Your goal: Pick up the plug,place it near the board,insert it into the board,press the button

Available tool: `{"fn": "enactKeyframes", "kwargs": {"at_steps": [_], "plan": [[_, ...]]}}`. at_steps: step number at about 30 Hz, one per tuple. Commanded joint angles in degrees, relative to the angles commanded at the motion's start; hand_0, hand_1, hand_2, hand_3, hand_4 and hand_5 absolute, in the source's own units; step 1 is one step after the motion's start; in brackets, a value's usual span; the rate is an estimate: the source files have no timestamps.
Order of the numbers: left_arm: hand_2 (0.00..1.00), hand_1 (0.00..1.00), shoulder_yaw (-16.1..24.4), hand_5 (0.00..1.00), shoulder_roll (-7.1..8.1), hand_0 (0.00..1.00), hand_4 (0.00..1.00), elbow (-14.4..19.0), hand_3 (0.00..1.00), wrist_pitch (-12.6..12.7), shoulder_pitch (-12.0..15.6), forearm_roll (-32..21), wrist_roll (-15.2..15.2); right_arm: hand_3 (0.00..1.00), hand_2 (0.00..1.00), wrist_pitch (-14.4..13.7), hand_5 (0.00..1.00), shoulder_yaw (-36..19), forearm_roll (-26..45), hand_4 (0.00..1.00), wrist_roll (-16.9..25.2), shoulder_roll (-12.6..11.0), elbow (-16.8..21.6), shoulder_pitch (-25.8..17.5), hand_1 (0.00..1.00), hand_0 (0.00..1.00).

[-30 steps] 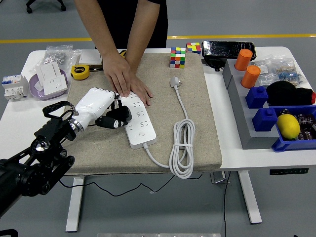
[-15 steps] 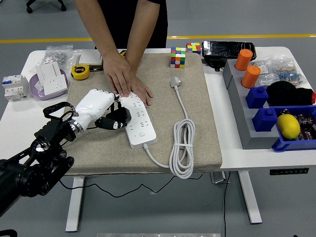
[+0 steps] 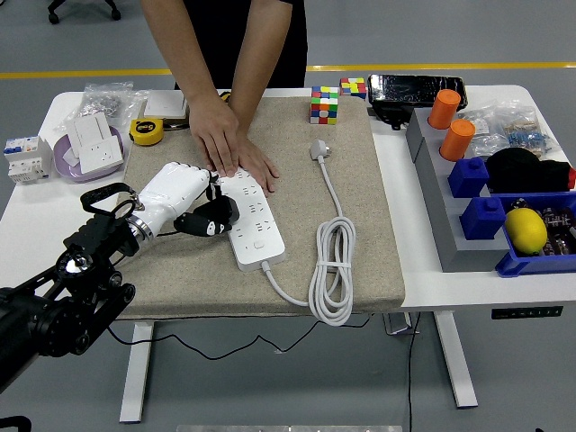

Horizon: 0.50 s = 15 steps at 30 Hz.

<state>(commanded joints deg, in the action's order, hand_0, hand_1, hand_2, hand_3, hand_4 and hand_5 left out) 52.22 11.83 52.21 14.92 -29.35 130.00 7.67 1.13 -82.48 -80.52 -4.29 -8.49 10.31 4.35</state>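
Left hand: closed round the black plug, your grip looks firm.
Board: touching plug's right side.
Person's hands: pinning board's far end.

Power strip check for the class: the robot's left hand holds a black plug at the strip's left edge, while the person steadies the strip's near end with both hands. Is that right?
Not quite. The head view shows the person's hands pressing on the far end of the power strip, not the near end. The rest holds: the robot's left hand holds the black plug at the strip's left edge.

cubes far mat edge; lemon blue bin; tape measure left
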Motion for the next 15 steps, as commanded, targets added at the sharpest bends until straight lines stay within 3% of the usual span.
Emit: {"fn": "enactKeyframes", "kwargs": {"at_steps": [1,2,15], "plan": [[0.776,0.815,0.0,0.146,0.01,0.700,0.780,0.0,0.631,-0.1,0.0,0.0,0.0,0.794,0.761,0.0,0.953,0.0,0.0,0.998,0.0,0.0,0.0,0.0,0.771,0.838],[0.881,0.916,0.0,0.148,0.05,0.791,0.813,0.1,0.800,-0.1,-0.1,0.0,0.0,0.795,0.760,0.0,0.953,0.0,0.0,0.998,0.0,0.0,0.0,0.1,0.770,0.838],[0.902,0.927,-0.3,0.152,1.10,0.809,0.847,2.7,0.826,-1.7,0.2,0.0,-0.5,0.794,0.756,0.0,0.953,-0.1,0.1,0.998,0.0,-0.1,0.0,0.0,0.766,0.837]]}}
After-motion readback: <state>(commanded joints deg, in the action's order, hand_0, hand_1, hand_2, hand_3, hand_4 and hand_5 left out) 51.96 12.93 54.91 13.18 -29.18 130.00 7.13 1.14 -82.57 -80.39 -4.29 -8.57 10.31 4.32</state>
